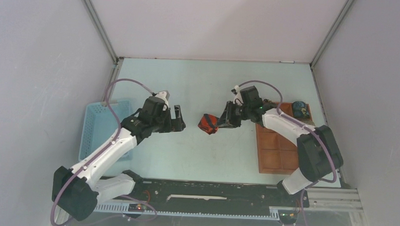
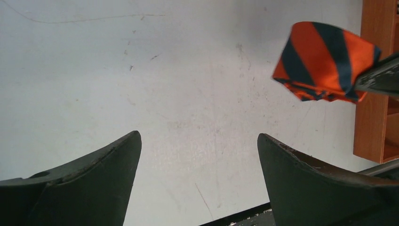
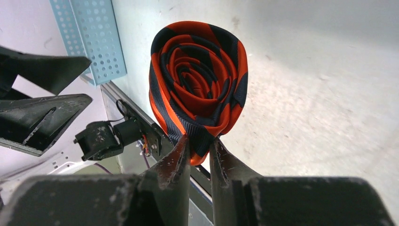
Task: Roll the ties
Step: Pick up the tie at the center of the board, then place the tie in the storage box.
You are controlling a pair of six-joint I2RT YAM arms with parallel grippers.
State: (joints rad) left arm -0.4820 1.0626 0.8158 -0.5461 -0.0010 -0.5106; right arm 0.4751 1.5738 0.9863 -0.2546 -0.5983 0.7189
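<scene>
The red-orange and black striped tie (image 1: 208,123) is wound into a tight roll; its spiral end shows in the right wrist view (image 3: 197,84). My right gripper (image 1: 223,122) is shut on the roll's edge (image 3: 200,141) and holds it above the table's middle. The roll also shows in the left wrist view (image 2: 327,61) at the upper right. My left gripper (image 1: 177,118) is open and empty (image 2: 199,143), a short way left of the roll. A small dark blue tie roll (image 1: 300,109) sits in the tray's far corner compartment.
A brown compartmented tray (image 1: 277,151) lies at the right, under my right arm. A light blue plastic basket (image 1: 99,127) stands at the left, partly under my left arm; it also shows in the right wrist view (image 3: 89,37). A black rail runs along the near edge.
</scene>
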